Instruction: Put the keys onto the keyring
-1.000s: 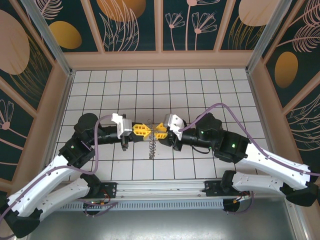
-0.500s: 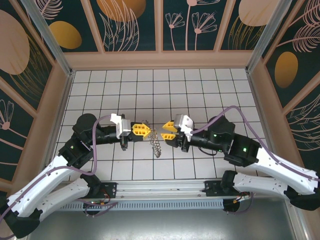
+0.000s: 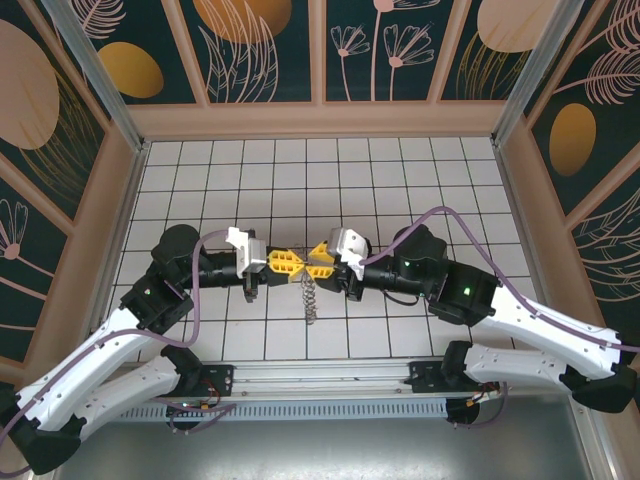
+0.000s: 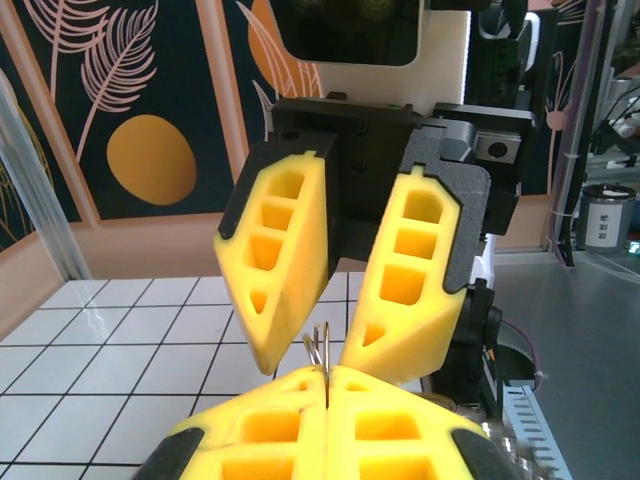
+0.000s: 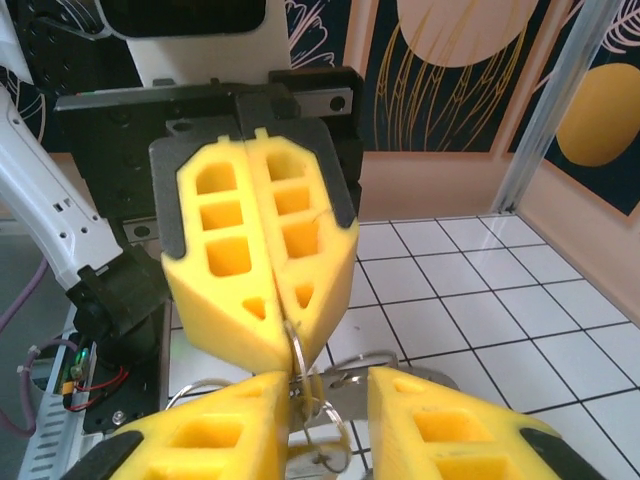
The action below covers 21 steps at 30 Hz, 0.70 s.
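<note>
Fingers of the left gripper (image 4: 325,372), hollow yellow foam wedges, pinch the thin grey wire keyring (image 3: 310,292) above the tiled counter's (image 3: 250,190) middle; those of the right gripper (image 5: 330,378) stand apart around it, seemingly not touching.

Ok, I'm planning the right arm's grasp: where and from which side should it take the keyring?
Probably the keyring by the wire loop poking past the shut left gripper, head-on from the opposite side: thin, upright, exposed there; the rest hangs below.
</note>
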Available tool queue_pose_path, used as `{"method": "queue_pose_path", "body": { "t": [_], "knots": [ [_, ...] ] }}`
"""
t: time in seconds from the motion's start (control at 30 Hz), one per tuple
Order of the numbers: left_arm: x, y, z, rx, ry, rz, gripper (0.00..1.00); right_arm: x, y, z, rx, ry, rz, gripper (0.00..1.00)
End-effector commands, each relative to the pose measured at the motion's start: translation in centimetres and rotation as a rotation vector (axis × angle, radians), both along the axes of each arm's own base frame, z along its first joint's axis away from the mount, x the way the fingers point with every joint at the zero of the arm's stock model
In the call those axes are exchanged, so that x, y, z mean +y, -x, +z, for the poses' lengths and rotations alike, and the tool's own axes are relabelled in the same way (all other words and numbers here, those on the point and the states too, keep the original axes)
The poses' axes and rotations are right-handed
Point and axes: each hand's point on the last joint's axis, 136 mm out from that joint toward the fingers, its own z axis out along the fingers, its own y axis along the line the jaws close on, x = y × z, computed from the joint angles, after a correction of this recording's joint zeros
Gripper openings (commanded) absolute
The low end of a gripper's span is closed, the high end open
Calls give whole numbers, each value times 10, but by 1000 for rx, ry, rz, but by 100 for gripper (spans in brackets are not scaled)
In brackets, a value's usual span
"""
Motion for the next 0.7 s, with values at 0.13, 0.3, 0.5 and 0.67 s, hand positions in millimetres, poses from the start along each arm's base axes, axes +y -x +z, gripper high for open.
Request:
{"method": "queue_pose_path", "body": {
  "t": [0.13, 0.3, 0.5, 0.67],
  "knots": [
    [2, 8, 15, -59, 29, -28, 0, 2, 0, 20, -38, -52, 14, 3],
    [1, -5, 10, -51, -19, 35, 0, 1, -14, 10, -52, 32, -54, 0],
    [10, -31, -25, -49, -249, 177, 19, 0, -29, 2, -92, 156, -114, 0],
    [10, -38, -28, -65, -331, 189, 16, 8, -30, -4, -102, 207, -89, 0]
  ]
}}
